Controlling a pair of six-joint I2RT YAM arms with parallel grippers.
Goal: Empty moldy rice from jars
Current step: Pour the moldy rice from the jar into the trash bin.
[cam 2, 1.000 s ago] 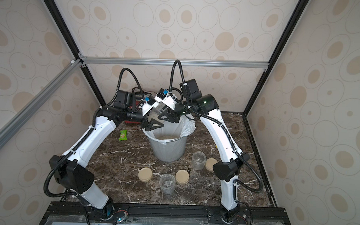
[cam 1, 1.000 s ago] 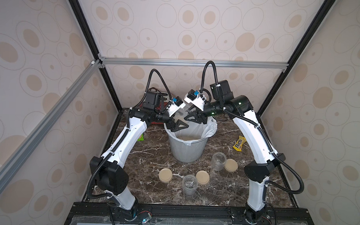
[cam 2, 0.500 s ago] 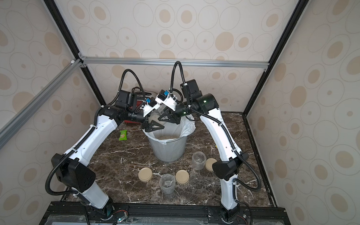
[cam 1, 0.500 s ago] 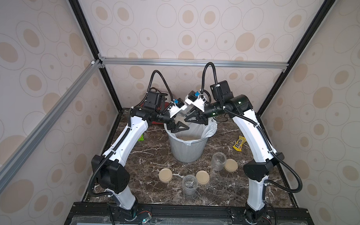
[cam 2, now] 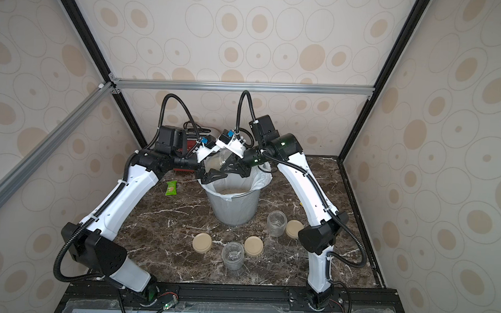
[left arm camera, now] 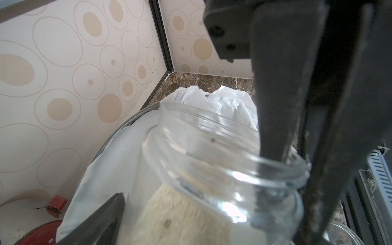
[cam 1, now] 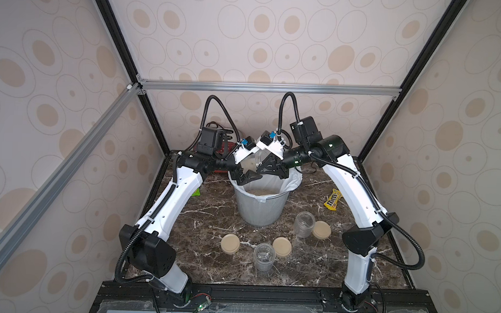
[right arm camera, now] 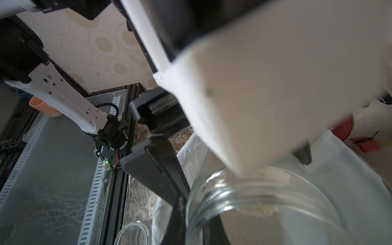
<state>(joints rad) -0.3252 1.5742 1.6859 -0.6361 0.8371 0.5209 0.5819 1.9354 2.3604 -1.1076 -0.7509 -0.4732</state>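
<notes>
I read the right gripper [cam 1: 266,167] pinched shut on the rim of the jar [cam 1: 255,162]; the left gripper [cam 1: 249,177] is open around its body, tilted above the bin [cam 1: 259,212]. I rate the glass slick and breakable, its rice [left arm camera: 176,218] loose: grip the body

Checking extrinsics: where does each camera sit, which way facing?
Top views: high at the front, looking down and back; left arm, right arm, bin.
Left wrist: over the bin, facing the back right corner; own finger, right claw's fingers at jar.
Right wrist: faces front left; left claw's finger, left arm.
Both wrists share jar, liner.
</notes>
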